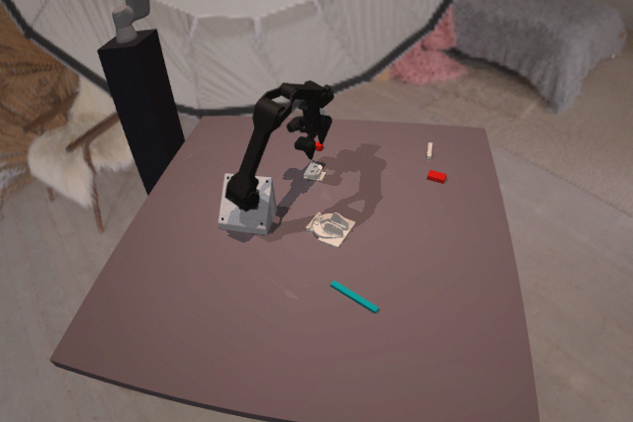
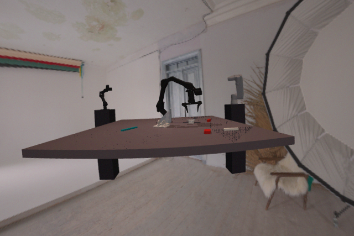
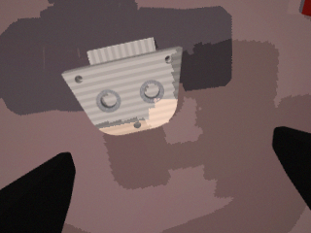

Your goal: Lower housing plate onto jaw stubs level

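The housing plate (image 1: 311, 174) (image 2: 191, 121) (image 3: 130, 111) is pale, with two ringed round holes, three small holes and a ribbed block along its straight edge. It rests on the table behind the base plate. The cream base plate (image 1: 330, 242) lies nearer the table's middle, beside the arm's mount, with two grey jaws (image 1: 338, 219) (image 1: 334, 229) side by side on it. In the exterior view its parts are too small to tell apart. My gripper (image 1: 316, 148) (image 2: 192, 111) (image 3: 174, 149) is open and empty, above the table near the housing plate. The fingers do not touch the plate. The pins and stubs cannot be made out.
One red block (image 1: 318, 146) (image 2: 208, 120) lies behind the housing plate. Another red block (image 1: 436, 176) (image 2: 207, 131) and a white bar (image 1: 429, 150) (image 2: 230, 129) lie on the right in the top view. A teal bar (image 1: 353, 295) (image 2: 129, 129) lies in front of the base plate.
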Tool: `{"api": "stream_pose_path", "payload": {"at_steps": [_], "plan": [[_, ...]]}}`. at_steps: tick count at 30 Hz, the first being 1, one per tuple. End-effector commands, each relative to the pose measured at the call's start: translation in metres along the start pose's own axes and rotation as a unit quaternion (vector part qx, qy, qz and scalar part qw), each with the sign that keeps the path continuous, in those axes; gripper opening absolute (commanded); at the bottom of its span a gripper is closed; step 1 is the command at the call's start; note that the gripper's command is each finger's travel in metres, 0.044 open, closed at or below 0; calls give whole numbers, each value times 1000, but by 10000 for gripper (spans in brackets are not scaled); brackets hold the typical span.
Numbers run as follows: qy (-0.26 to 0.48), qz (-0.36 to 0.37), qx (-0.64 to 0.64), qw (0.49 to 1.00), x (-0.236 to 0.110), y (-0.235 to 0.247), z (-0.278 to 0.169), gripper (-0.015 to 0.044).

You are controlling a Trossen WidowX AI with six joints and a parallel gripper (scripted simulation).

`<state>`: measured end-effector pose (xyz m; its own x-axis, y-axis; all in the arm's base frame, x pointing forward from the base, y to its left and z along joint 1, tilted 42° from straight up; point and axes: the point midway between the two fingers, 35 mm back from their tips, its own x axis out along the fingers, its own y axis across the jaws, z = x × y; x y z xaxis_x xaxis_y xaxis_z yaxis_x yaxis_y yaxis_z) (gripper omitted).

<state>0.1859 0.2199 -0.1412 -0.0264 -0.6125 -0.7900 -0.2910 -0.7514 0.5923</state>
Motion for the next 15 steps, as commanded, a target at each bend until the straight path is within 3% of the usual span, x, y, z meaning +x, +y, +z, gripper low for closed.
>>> {"api": "stream_pose_path", "payload": {"at_steps": [1,8,12,15], "plan": [[-6,27,-40,999,-3,16,12,440],[-6,28,-42,999,-1,17,13,440],[-6,28,-42,999,34,21,14,440],[-6,28,-42,999,36,22,14,440]]}}
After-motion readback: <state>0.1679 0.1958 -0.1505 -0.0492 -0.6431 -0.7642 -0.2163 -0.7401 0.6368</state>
